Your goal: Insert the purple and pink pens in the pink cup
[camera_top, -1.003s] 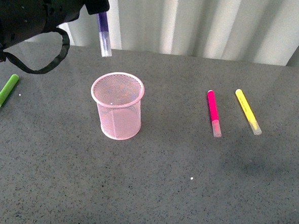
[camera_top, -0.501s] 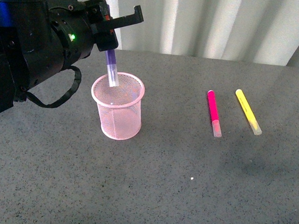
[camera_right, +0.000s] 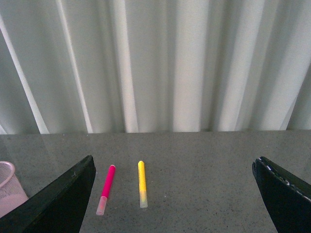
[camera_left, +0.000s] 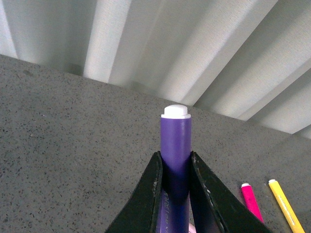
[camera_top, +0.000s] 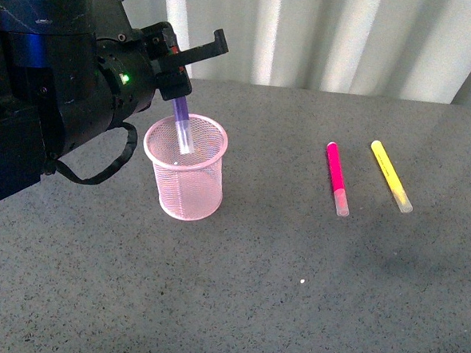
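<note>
The pink cup (camera_top: 188, 191) stands upright on the grey table, left of centre. My left gripper (camera_top: 177, 90) hangs over its far rim, shut on the purple pen (camera_top: 181, 119). The pen points steeply down, its clear cap inside the cup's mouth. In the left wrist view the purple pen (camera_left: 176, 141) stands clamped between the black fingers (camera_left: 154, 170). The pink pen (camera_top: 336, 177) lies flat on the table to the cup's right, also seen as the pink pen (camera_right: 106, 187) in the right wrist view. My right gripper (camera_right: 174, 162) is open and holds nothing; the pink cup (camera_right: 9, 191) shows at that view's edge.
A yellow marker (camera_top: 391, 175) lies just right of the pink pen, roughly parallel to it. A pale pleated curtain (camera_top: 332, 38) closes off the back of the table (camera_top: 292, 292). The bulky left arm (camera_top: 56, 93) fills the upper left of the front view.
My left gripper has come down and rightward with the purple pen, from above and behind the cup until the cap dips into the cup's mouth. The arm now hides the lime-green marker.
</note>
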You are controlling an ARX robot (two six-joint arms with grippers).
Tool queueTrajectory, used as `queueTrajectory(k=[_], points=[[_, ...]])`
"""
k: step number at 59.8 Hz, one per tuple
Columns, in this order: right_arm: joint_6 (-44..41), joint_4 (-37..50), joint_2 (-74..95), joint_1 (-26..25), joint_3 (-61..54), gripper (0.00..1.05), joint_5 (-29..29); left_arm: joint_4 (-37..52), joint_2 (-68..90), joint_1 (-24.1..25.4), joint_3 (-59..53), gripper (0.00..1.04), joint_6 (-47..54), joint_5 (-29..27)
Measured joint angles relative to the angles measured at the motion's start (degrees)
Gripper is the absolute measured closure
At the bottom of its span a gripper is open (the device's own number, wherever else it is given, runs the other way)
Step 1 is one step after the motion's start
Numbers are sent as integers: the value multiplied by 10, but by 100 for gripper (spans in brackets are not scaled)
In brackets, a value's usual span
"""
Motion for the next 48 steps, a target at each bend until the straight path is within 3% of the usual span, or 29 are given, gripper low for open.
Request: queueTrajectory(k=[25, 48], points=[[0, 0, 0, 0, 0, 7, 0, -17, 0, 0, 1, 92, -40, 7], [0, 0, 0, 0, 0, 7, 0, -46, -36, 1, -8, 26, -62, 21]])
